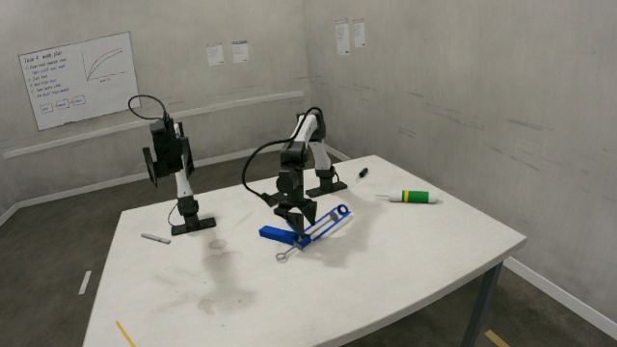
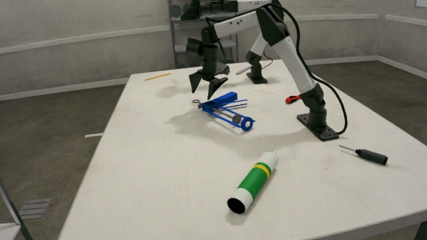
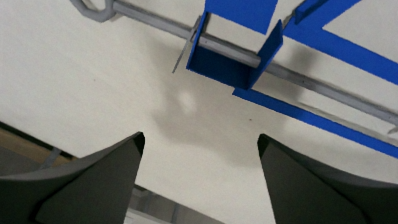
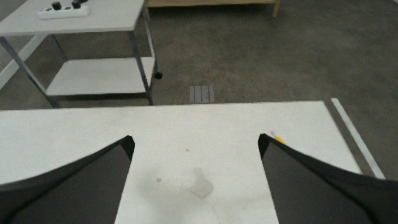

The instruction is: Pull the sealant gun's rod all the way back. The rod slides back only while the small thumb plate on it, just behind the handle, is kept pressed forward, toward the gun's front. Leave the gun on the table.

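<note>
The blue sealant gun (image 1: 277, 234) (image 2: 227, 99) (image 3: 240, 15) lies on the table. Its grey rod (image 3: 150, 19) (image 2: 195, 101) ends in a ring (image 1: 281, 256) a short way behind the handle. The thin thumb plate (image 3: 182, 52) sits on the rod, tilted, its upper part close to the blue bracket. A grey disc (image 1: 334, 215) (image 2: 237, 119) is near the front ring. My left gripper (image 1: 308, 228) (image 2: 201, 95) (image 3: 201, 135) is open and empty, above and beside the gun's rear, pointing down. My right gripper (image 1: 173, 178) (image 4: 195, 137) is open and empty, raised far from the gun.
A green and white cartridge (image 1: 418, 197) (image 2: 255, 181) and a screwdriver (image 1: 363, 172) (image 2: 371, 157) lie beyond the gun's front. A red tool (image 2: 293, 99) lies near the left arm's base. A grey pen (image 1: 155, 238) (image 2: 243, 70) and yellow pencil (image 1: 124, 333) (image 2: 158, 77) lie on the other side.
</note>
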